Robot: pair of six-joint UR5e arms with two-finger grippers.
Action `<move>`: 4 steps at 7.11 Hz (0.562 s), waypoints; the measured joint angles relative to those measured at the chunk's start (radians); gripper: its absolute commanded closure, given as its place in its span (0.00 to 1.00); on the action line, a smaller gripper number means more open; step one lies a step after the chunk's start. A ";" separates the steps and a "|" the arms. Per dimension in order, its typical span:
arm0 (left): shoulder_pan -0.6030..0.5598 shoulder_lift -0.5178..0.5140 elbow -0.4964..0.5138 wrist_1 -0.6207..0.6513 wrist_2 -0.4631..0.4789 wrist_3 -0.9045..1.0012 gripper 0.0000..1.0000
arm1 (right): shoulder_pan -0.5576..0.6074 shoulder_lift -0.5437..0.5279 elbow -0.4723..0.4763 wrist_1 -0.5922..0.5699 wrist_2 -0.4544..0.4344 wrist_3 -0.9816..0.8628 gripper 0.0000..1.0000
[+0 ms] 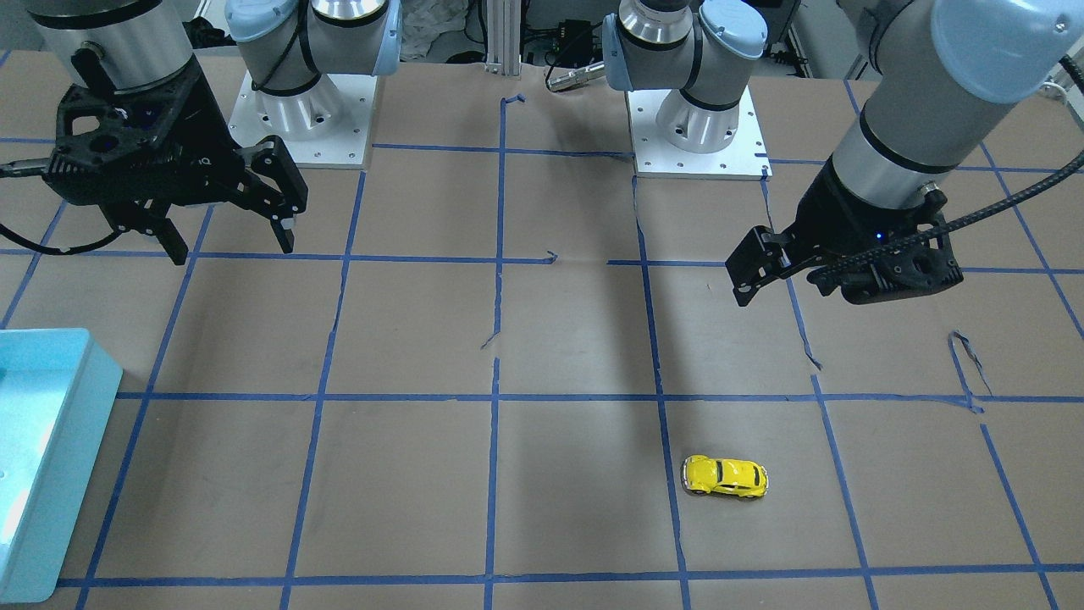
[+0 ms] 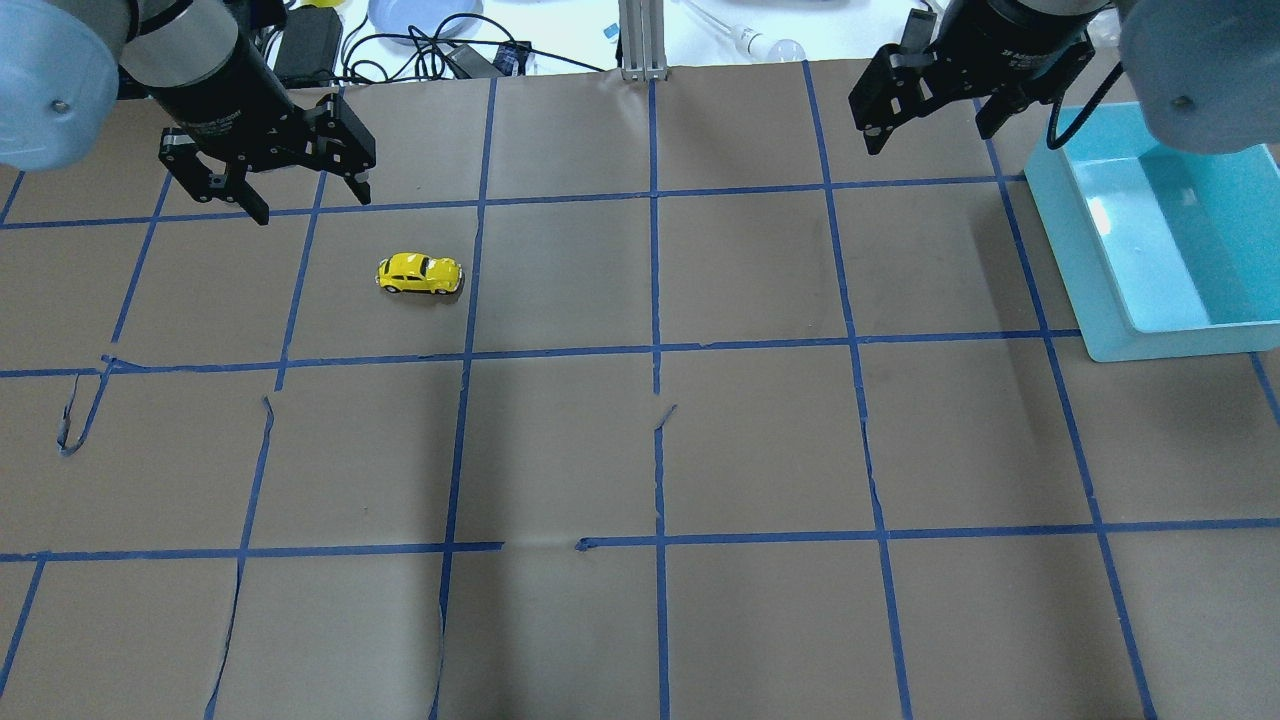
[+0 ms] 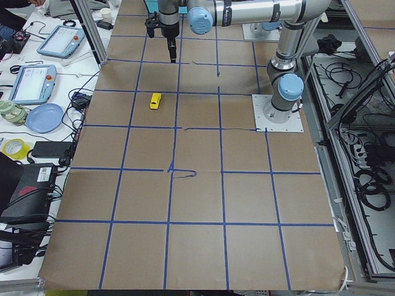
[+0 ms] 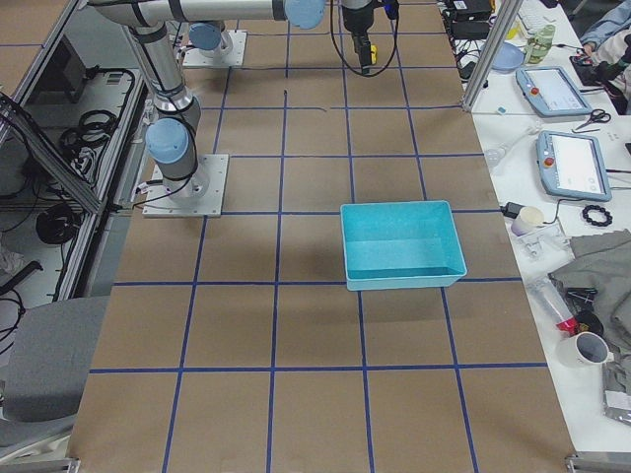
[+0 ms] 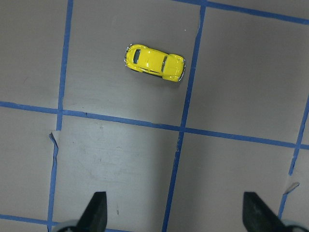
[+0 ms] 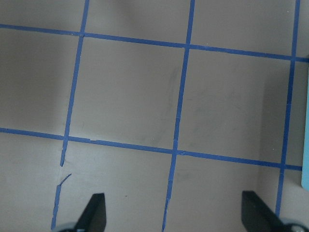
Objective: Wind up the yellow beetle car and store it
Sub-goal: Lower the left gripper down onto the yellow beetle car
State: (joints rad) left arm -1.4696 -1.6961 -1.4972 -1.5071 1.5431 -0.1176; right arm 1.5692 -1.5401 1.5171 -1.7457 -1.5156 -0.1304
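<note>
We see the yellow beetle car (image 2: 420,274) just ahead of the left gripper (image 2: 313,205), jaws apart. The right gripper (image 2: 930,138) likewise gapes.

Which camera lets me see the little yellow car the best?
The left wrist view: the yellow beetle car looks biggest there, seen from above, windows and bumpers clear. Front-facing and overhead views show it small, exterior left as a tiny speck. The other two miss it.
</note>
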 measured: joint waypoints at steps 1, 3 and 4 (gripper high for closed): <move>0.007 -0.003 0.001 0.004 0.000 -0.092 0.00 | 0.000 0.000 0.000 0.000 0.000 0.000 0.00; 0.033 -0.029 -0.009 0.076 -0.002 -0.289 0.00 | 0.000 0.000 0.000 0.000 -0.001 0.000 0.00; 0.051 -0.051 -0.016 0.102 -0.002 -0.433 0.00 | 0.000 0.000 0.000 0.000 -0.001 0.000 0.00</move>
State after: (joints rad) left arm -1.4190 -1.7469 -1.5135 -1.4053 1.5410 -0.5505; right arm 1.5693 -1.5401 1.5171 -1.7457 -1.5163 -0.1308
